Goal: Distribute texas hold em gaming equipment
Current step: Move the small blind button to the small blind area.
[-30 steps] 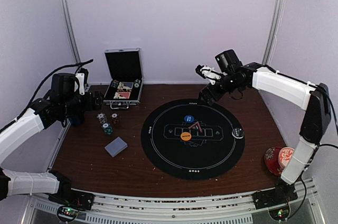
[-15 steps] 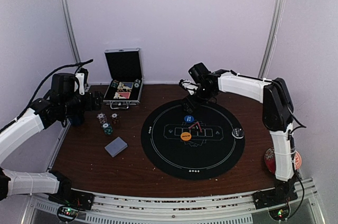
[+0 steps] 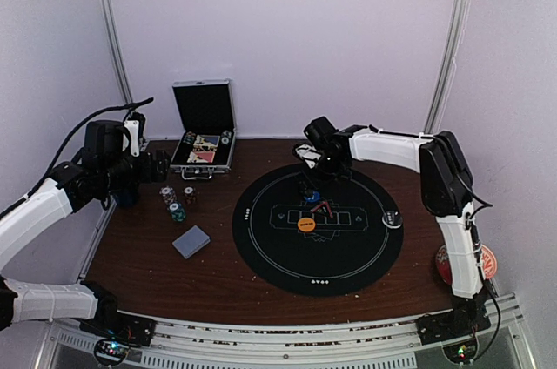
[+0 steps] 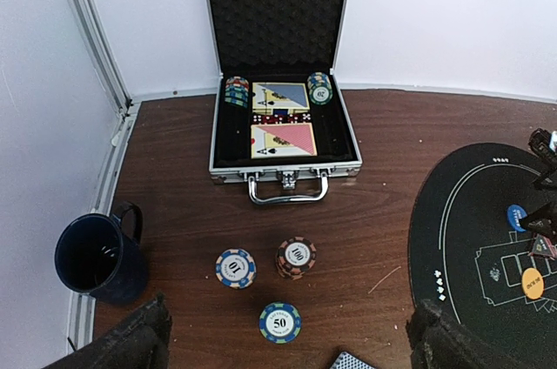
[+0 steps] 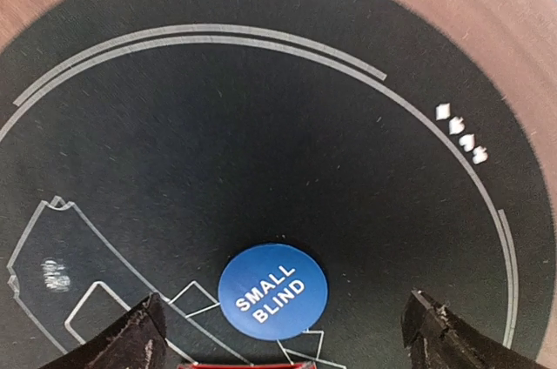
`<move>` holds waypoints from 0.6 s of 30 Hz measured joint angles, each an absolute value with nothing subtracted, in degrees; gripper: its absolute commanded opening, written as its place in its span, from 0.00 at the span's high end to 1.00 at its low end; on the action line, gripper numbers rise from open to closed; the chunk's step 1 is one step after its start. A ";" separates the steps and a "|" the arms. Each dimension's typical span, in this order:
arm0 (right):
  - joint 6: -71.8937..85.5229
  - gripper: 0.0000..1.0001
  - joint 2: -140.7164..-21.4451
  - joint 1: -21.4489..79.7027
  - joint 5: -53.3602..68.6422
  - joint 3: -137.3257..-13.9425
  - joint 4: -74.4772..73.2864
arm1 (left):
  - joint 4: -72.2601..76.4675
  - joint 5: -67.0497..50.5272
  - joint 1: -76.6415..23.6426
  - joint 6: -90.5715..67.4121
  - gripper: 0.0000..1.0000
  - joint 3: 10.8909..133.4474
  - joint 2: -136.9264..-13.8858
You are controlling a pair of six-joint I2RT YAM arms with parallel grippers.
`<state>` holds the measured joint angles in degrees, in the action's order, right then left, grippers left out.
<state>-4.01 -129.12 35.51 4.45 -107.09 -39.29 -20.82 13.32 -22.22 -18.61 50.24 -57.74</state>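
Both empty and wide: left gripper (image 4: 287,340) idle, right gripper (image 5: 280,334) over blue small-blind disc (image 5: 272,291); next, descend and pinch.

Legible markings noted:

- The blue button disc (image 5: 272,291) on the black mat (image 5: 261,143) reads "SMALL BLIND" in white capitals.
- Three chips on the bench (image 4: 174,212) carry numbers:
  - the blue-and-white chip (image 4: 235,267) shows "10";
  - the brown chip stack (image 4: 297,256) shows "100";
  - the teal chip (image 4: 279,323) shows "50".
- Four white suit signs (image 5: 461,132) are printed near the mat's rim.
- The lettering on the orange button disc (image 4: 532,283) is too small to read.
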 measured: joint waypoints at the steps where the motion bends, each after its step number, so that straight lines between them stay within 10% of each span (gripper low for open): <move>1: -3.95 0.06 -129.51 35.48 4.47 -107.09 -39.31 | -20.82 13.32 -22.22 -18.61 0.02 50.24 -57.74; 18: -2.70 0.13 -132.99 34.54 9.08 -107.09 -40.62 | -20.80 13.32 -22.22 -18.61 0.02 50.24 -57.65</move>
<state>-2.70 -132.99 34.54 9.08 -107.09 -40.62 -20.80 13.32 -22.22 -18.61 50.24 -57.65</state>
